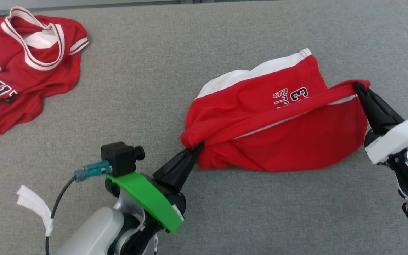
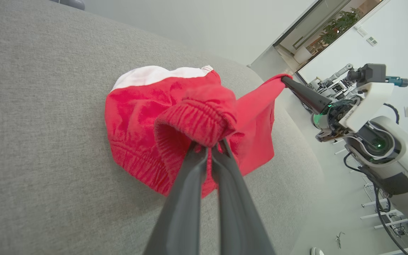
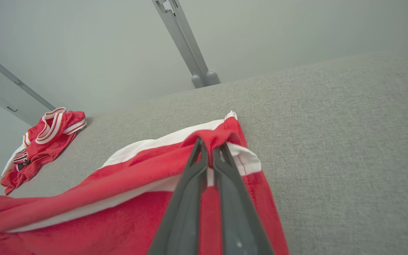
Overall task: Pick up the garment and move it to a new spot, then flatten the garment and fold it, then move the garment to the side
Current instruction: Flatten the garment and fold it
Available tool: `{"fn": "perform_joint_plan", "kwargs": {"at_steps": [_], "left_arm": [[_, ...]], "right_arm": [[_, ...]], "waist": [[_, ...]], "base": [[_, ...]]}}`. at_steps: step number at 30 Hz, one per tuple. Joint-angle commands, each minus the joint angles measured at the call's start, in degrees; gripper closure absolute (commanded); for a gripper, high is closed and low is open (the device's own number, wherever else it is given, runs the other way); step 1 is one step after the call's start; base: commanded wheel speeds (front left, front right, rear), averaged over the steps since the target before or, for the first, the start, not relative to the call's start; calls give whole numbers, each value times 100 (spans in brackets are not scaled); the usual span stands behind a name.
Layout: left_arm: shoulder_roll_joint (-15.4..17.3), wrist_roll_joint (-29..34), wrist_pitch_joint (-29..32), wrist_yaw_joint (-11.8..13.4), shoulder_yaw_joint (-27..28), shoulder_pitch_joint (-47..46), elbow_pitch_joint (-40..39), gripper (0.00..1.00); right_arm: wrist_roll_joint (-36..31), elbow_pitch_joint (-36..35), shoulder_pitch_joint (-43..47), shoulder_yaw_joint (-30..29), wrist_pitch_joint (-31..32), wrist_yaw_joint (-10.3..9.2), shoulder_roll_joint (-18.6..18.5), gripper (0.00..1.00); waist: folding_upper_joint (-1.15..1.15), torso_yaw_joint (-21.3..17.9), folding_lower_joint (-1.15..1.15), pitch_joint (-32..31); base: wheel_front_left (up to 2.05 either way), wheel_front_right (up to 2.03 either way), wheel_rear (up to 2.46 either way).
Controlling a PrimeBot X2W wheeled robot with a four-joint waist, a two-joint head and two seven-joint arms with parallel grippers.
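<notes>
— Where are the shorts?
— Right of centre on the grey, felt-like counter, with the long axis running left to right between the arms. The left gripper is pinched tight on the ribbed waistband at the near-left end. The right gripper is clamped on a red fold at the right end.
— Fabric?
— Soft, slack knit with a white stripe, bunched and sagging in the middle. A crumpled jersey lies far left.

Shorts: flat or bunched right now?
Bunched. The shorts are pinched at opposite ends by the left gripper and right gripper, a band stretched between them, the rest rumpled on the table.
</notes>
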Motion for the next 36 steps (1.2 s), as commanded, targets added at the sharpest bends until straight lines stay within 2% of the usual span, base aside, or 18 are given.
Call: {"fn": "perform_joint_plan", "kwargs": {"at_steps": [1, 9, 15, 16, 17, 19, 20, 21, 22, 29, 36], "left_arm": [[-54, -50, 105, 2, 16, -268, 119, 100], [-335, -266, 461, 157, 323, -1290, 1027, 100], [-541, -413, 664, 55, 310, -1721, 1564, 100], [-590, -465, 674, 19, 298, -1766, 1624, 95], [-625, -487, 679, 4, 300, -1807, 1673, 85], [-636, -434, 705, -25, 248, -1900, 1770, 75], [-662, -421, 726, -46, 212, -1919, 1820, 62], [-691, -433, 727, -59, 185, -1915, 1852, 50], [-711, -463, 754, -71, 163, -1900, 1892, 0], [-601, -288, 559, -28, 108, -1643, 1921, 0], [-476, -309, 409, 43, 19, -1069, 1542, 0]], "right_arm": [[-84, 147, -241, 33, 118, 2, 4, 100], [-391, 1266, -1698, 341, 529, 2, 68, 100], [-509, 1942, -2378, 637, 580, 2, 133, 100], [-538, 2037, -2473, 678, 551, 2, 131, 100], [-552, 2117, -2531, 703, 516, 2, 122, 100], [-570, 2268, -2631, 741, 406, 2, 126, 100], [-602, 2334, -2683, 781, 332, 2, 120, 100], [-607, 2383, -2702, 827, 293, 2, 112, 73], [-646, 2438, -2724, 885, 231, 2, 90, 0], [-799, 2593, -2805, 965, -328, 2, 26, 0], [-703, 2185, -2349, 977, -476, 2, -164, 0]], "waist": [[0, 244, 0, 319], [0, 383, 0, 792], [0, 478, 0, 949], [0, 493, 0, 959], [0, 509, 0, 964], [0, 541, 0, 959], [0, 556, 0, 951], [0, 566, 0, 939], [0, 573, 0, 919], [0, 533, 0, 795], [0, 396, 0, 596]], "base": [[0, 0, 0], [0, 0, 0], [0, 0, 0], [0, 0, 0], [0, 0, 0], [0, 0, 0], [0, 0, 0], [0, 0, 0], [0, 0, 0], [0, 0, 0], [0, 0, 0]]}}
